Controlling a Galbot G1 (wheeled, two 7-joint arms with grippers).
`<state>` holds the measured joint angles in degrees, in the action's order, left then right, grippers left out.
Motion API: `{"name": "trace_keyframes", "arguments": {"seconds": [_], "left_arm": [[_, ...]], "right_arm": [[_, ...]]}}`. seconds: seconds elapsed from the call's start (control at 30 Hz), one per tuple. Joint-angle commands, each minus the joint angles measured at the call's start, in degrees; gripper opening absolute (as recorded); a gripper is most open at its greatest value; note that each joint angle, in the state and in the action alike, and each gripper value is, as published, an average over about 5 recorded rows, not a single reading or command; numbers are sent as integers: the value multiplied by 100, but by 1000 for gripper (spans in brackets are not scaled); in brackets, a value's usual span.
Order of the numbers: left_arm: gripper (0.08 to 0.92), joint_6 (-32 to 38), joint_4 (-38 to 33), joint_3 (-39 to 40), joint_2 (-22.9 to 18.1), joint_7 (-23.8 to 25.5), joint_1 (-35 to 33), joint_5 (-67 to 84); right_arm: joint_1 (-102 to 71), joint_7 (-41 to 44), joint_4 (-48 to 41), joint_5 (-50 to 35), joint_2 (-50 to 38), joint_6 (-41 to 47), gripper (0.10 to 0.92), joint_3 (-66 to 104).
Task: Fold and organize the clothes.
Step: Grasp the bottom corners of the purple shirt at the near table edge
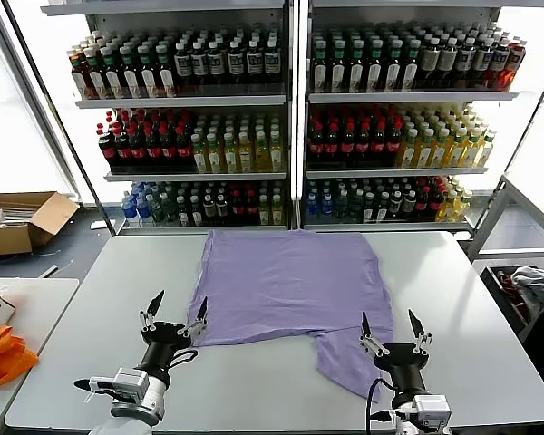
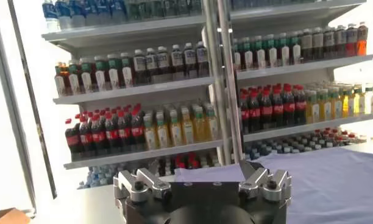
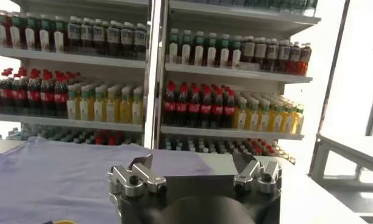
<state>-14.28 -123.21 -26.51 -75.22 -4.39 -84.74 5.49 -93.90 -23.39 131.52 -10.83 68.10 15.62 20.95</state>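
The lavender T-shirt [image 1: 290, 285] lies flat on the grey table [image 1: 100, 299], plain side up, with one flap trailing toward the front right. It also shows in the left wrist view [image 2: 333, 182] and in the right wrist view [image 3: 46, 176]. My left gripper [image 1: 175, 310] is open and empty, held above the table at the shirt's front left corner. My right gripper [image 1: 393, 324] is open and empty, just right of the trailing flap near the front edge. No graphic shows.
Drink shelves [image 1: 281, 118] stand behind the table. A cardboard box [image 1: 18, 222] lies on the floor at the left. An orange bag [image 1: 2, 353] sits on a side table at the left. A grey-white cloth bundle [image 1: 530, 285] is at the right.
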Motion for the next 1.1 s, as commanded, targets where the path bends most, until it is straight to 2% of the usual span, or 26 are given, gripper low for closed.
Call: {"name": "trace_keyframes", "arguments": {"seconds": [0.03,0.63,1.1], "left_arm": [[823,-334,168,-56,91,40,74,225],[823,-1085,485,114,244,-33,203,670],[823,-1247,724,104,314,38,339,770]], "right_arm": [[-130,-93,69,-183,-71,106,823,20],[-475,-563,-142,-577,-81,576,823,-276],[-285,-762,-360,-672,226,704,823,-440]]}}
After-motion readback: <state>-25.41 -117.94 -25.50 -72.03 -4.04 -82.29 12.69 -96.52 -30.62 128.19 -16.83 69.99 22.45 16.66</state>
